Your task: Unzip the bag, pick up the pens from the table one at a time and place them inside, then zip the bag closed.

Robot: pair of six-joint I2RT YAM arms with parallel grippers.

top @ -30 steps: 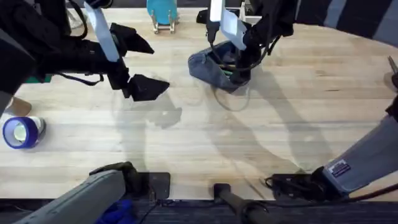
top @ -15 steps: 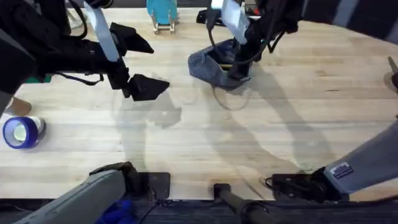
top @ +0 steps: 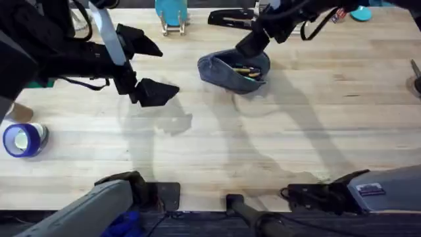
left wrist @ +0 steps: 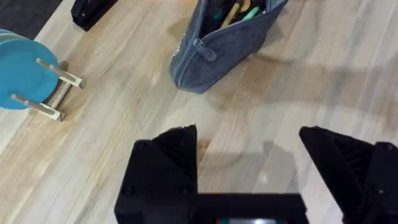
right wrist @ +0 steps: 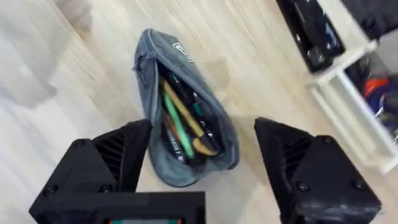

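Observation:
The grey-blue bag lies at the far middle of the table, unzipped, its mouth gaping. Several pens, green, yellow and dark, lie inside it, also seen from overhead as pens. My right gripper hovers well above the far side of the bag, open with nothing between its fingers. My left gripper is open and empty, held above the table to the left of the bag, apart from it.
A black stapler lies behind the bag at the far edge. A blue object on a wooden stand stands at the far left of it. A roll of blue tape sits at the left edge. A white tray lies beyond the bag.
My right gripper has lifted out of the bag's mouth and drawn back towards the far right. The pens now show in the open bag. The left arm has stayed still.

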